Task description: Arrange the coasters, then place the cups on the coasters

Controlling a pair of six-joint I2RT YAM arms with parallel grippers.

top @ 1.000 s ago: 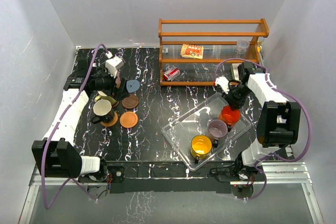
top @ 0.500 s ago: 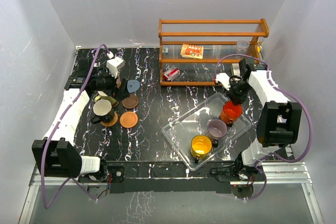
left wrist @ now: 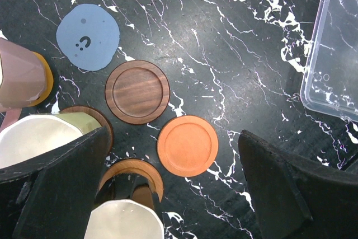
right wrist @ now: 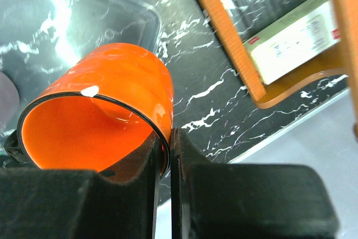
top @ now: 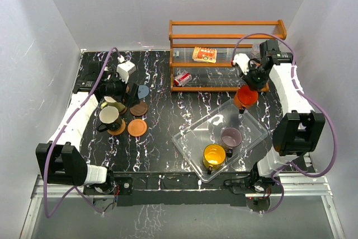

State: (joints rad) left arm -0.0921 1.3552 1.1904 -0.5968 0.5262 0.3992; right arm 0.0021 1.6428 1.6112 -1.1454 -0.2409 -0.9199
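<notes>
Since a second ago we have swung our right gripper [right wrist: 169, 148] up and back, and the orange-red cup [top: 246, 97] has come with it; it was low in the clear tray [top: 193, 134], and now it hangs clear of the far rim, in front of the wooden rack [top: 224, 26]. We pinch the cup by its wall, one finger inside and one outside, jaws clenched tight on the rim; that grip lets it hang tilted with its handle free, and the height keeps its base off the tray wall.

Our left gripper [left wrist: 173, 194] hovers with its jaws spread wide and holds nothing. It hangs over the coaster cluster, which we judge is a way of keeping watch on the free spots; three are bare — the blue-grey coaster [left wrist: 88, 36], the dark brown coaster [left wrist: 137, 92] and the orange coaster [left wrist: 187, 145].

The pale pink cup [left wrist: 19, 79], olive-cream cup [left wrist: 45, 138] and black cup [left wrist: 126, 225] already sit on discs; the mauve cup [top: 231, 136] and yellow cup [top: 213, 154] wait in the tray — roughly half the job, we reckon.
</notes>
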